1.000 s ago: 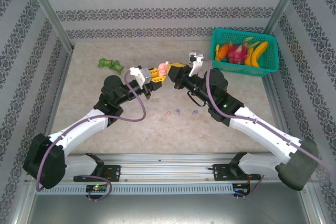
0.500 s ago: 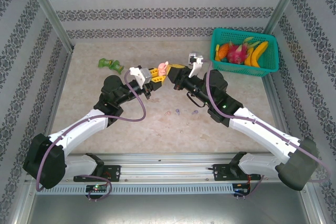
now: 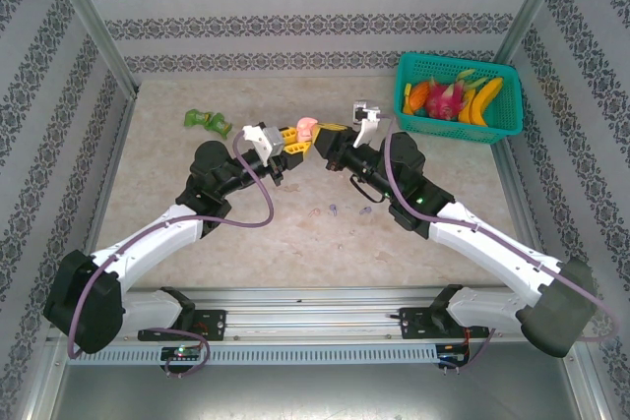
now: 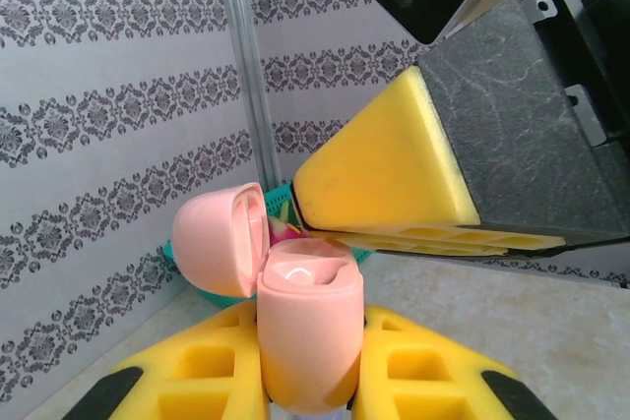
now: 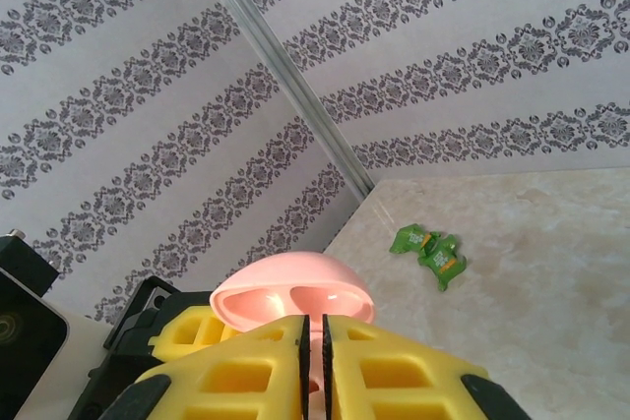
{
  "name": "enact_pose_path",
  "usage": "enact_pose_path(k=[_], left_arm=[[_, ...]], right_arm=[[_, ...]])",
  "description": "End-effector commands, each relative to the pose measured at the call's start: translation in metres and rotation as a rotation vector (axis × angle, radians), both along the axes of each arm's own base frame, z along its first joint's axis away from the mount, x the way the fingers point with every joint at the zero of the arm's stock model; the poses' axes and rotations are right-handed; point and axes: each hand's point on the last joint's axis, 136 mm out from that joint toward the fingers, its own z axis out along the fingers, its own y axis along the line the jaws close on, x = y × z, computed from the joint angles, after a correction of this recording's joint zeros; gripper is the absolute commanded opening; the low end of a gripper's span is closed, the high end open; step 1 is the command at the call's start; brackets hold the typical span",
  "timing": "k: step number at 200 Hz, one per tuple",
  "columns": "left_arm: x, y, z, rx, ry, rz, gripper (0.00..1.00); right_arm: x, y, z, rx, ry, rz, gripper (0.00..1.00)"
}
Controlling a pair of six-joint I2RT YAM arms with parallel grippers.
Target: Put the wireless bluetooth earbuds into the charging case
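Left gripper clamps charging case upright, lid open

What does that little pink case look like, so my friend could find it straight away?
Look above the middle of the beige table, where the left gripper and right gripper meet. The left one grips the pink case. It is smooth, rounded, pale pink between yellow pads, its hinged lid flipped open.
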Motion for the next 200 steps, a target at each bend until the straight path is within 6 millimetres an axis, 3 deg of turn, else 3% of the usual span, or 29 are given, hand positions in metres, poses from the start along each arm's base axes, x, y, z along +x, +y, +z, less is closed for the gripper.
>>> enact_pose_path(k=[1,28,49,101,154,200], left_arm=[[0.001,0.001,0.016,-0.059,-0.049,0.023,0.00],[0.007,0.011,-0.002,-0.061,-0.025,0.097,0.00],[0.009,0.019,-0.011,-0.062,-0.018,0.144,0.00],[0.009,0.031,-0.029,-0.051,0.017,0.199,0.00],[0.002,0.041,-0.055,-0.055,0.077,0.226,0.00],[0.003,0.047,-0.072,-0.066,0.122,0.254,0.00]], right_arm=[[0.005,-0.003,-0.010,-0.014,0.035,0.001,0.15],[0.007,-0.022,-0.018,-0.016,0.073,-0.041,0.18],[0.013,-0.043,-0.036,-0.040,0.137,-0.104,0.24],[0.038,-0.096,-0.128,-0.174,0.446,-0.289,0.50],[0.057,-0.140,-0.222,-0.327,0.808,-0.457,0.54],[0.065,-0.146,-0.260,-0.334,0.967,-0.500,0.54]])
